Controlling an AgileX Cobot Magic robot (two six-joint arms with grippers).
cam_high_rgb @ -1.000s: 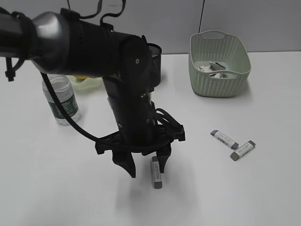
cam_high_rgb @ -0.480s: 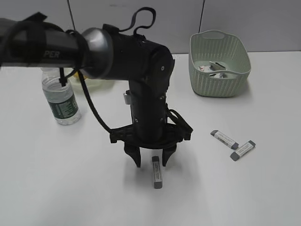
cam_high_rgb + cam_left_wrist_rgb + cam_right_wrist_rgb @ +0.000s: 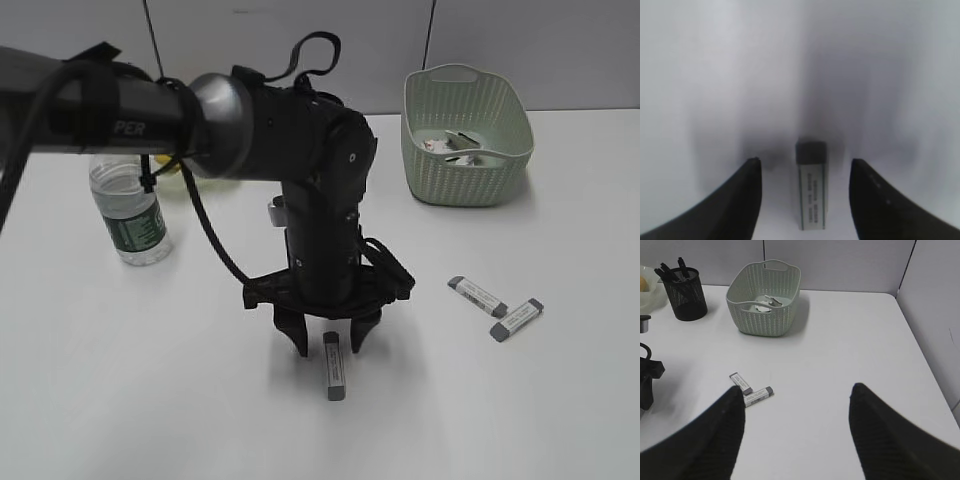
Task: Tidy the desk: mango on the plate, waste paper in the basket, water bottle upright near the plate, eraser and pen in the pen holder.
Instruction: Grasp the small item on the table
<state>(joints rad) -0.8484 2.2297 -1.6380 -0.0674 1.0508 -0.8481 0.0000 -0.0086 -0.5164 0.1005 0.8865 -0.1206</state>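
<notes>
Plain white desk (image 3: 120, 400) backed by grey partition panels (image 3: 840, 260).

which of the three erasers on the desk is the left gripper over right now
The lone eraser in front, lying between the open left gripper's fingers; the other two erasers touch each other farther right.

Basket (image 3: 765, 305), pen holder (image 3: 686, 295), erasers (image 3: 751, 391)

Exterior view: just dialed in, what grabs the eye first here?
The big black left arm fills the middle of the desk, its hand open astride a grey eraser. Two more erasers lie to its right, the green basket sits at the back right, and a water bottle stands at the left.
</notes>
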